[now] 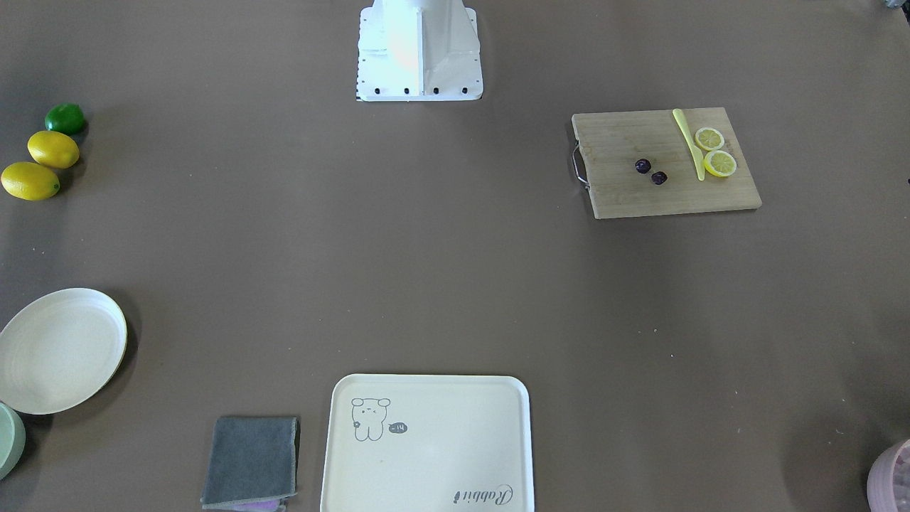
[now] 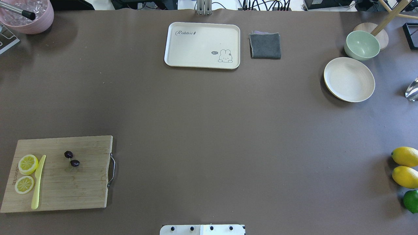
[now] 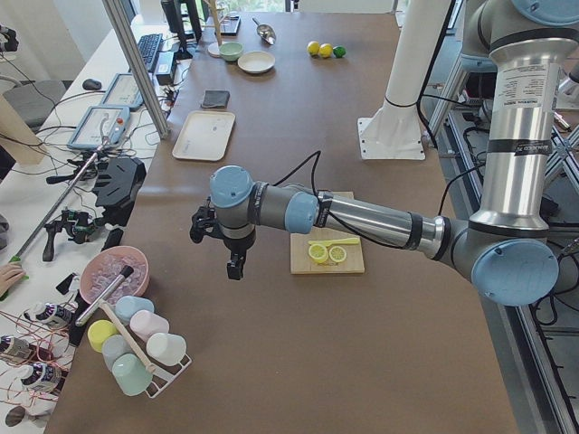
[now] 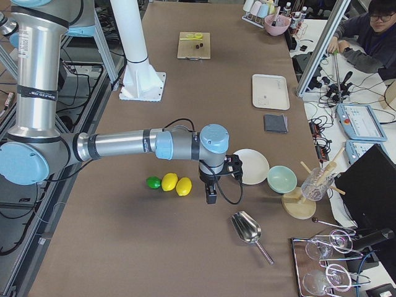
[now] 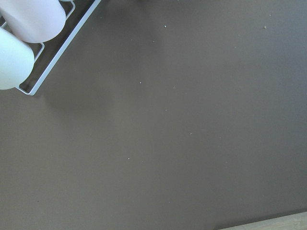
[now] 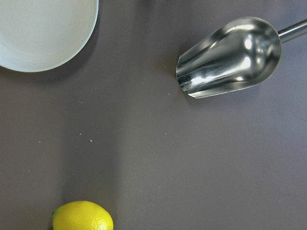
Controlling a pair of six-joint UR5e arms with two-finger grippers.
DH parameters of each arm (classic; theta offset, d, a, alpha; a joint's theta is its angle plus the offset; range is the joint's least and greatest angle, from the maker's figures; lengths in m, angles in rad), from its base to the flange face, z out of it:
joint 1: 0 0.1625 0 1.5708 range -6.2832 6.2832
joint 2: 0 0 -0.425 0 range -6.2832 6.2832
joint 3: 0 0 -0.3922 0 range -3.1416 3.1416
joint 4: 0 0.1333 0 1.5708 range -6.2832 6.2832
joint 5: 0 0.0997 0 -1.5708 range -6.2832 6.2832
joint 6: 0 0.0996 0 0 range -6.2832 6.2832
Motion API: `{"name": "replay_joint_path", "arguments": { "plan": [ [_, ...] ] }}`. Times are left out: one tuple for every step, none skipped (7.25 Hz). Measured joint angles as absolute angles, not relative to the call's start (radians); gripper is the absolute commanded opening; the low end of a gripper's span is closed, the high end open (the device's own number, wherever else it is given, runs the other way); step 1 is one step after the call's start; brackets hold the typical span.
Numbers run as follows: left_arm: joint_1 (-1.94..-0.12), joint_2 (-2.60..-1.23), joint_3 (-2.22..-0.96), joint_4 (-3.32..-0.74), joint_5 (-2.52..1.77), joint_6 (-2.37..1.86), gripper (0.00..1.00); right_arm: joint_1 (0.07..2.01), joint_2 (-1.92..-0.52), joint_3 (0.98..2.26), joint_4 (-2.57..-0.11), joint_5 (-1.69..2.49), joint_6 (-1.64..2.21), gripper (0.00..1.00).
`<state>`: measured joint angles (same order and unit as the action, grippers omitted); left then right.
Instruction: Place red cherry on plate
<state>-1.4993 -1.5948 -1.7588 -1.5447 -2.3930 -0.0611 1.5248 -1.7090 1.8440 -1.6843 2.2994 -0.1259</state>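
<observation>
The red cherry (image 2: 72,159) lies on the wooden cutting board (image 2: 65,189). The plate (image 2: 348,79) sits on the desk, well apart from the board. The left end effector (image 3: 234,268) hangs near the board and the right end effector (image 4: 211,198) far from it. How wide either is open, I cannot tell.

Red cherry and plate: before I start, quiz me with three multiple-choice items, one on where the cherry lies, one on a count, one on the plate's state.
1. The red cherry lies: A) on the wooden board B) on the plate C) on top of the lemon slices.
2. Lemon slices on the wooden board: A) one B) two C) three.
3. The plate is: A) empty B) holding the lemon slices C) upside down.
Answers: 1 A, the pair sits mid-board, clear of the slices. 2 B, two slices lie beside the yellow knife. 3 A, its bare cream inside faces up.
</observation>
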Motion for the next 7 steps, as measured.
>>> {"name": "replay_joint_path", "arguments": {
  "plan": [
    [-1.494,-1.595,-1.763,-1.544,-2.393,-0.061,0.98,1.525,-1.709,1.844,-1.684,2.299,-0.126,1.00],
    [-1.483,-1.592,-1.776,-1.544,-2.392,-0.061,0.98,1.525,-1.709,1.844,-1.684,2.299,-0.126,1.00],
    [-1.477,-1.585,-1.793,-1.544,-2.393,-0.061,0.98,1.525,-1.710,1.844,-1.684,2.299,-0.126,1.00],
    [-1.474,-1.579,-1.806,-1.544,-2.393,-0.060,0.98,1.525,-1.710,1.846,-1.684,2.299,-0.126,1.00],
    [-1.474,-1.577,-1.822,-1.545,-2.393,-0.061,0.98,1.524,-1.707,1.849,-1.683,2.299,-0.125,1.00],
    [-1.474,-1.576,-1.840,-1.546,-2.395,-0.063,0.98,1.524,-1.701,1.858,-1.682,2.300,-0.125,1.00],
    [-1.474,-1.578,-1.856,-1.546,-2.400,-0.066,0.98,1.524,-1.689,1.871,-1.682,2.299,-0.124,1.00]
  ]
}}
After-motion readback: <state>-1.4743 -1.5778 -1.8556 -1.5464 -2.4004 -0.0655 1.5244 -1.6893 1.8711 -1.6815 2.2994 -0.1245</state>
